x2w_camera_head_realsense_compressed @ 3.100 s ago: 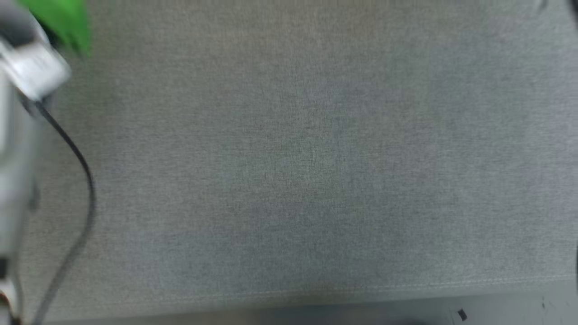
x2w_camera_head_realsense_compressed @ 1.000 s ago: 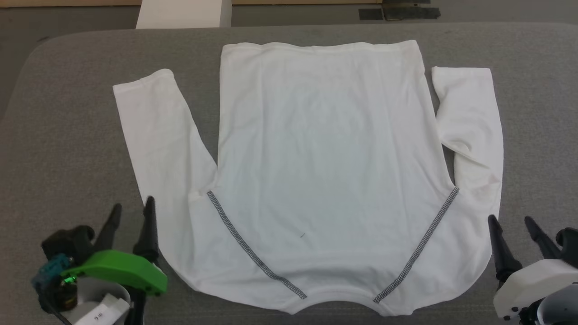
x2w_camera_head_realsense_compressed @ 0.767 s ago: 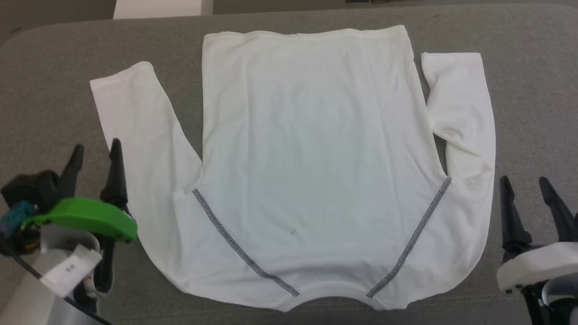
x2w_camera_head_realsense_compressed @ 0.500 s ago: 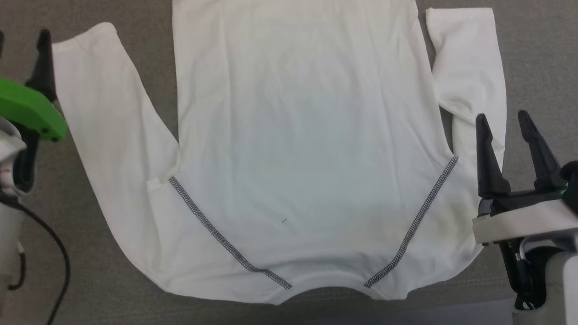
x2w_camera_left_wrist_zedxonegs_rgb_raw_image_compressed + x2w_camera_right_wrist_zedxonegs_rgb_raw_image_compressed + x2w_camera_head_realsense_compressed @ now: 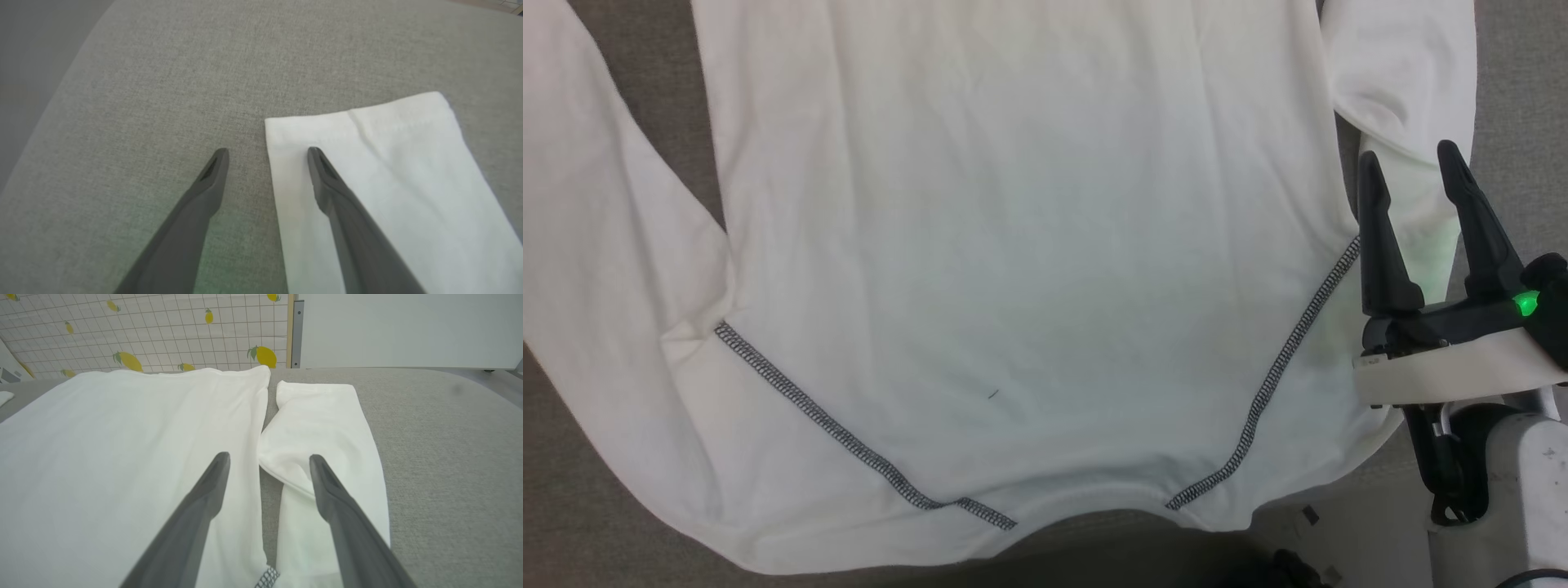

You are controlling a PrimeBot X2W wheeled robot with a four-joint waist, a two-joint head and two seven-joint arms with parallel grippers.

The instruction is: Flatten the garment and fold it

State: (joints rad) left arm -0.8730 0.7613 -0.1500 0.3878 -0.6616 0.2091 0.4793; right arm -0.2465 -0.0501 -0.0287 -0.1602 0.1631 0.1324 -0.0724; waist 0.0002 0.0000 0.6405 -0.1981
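Head view: the camera has dipped closer over the last second, so the garment now runs past the top and left edges. It lies as it did, spread flat on the grey worktop, neckline nearest the robot. Both hands have moved. The right one has come in from the near corner of the worktop and now stands over the right sleeve, just outside the zigzag shoulder seam. Its two fingers are spread wide with nothing between them; whether the tips touch cloth I cannot tell. I judge the flattening nearly done, with the arms lining up on the sleeves.

Left wrist view: the left hand is wide open and empty at the cuff end of the left sleeve. One finger is over bare worktop, the other over the sleeve's edge. No contact can be made out.

Right wrist view: the right hand's fingers splay, one over the body panel, the other over the right sleeve. The sleeve doubles over on itself in a kink just ahead of the tips, and that kink seems the last thing to smooth before folding
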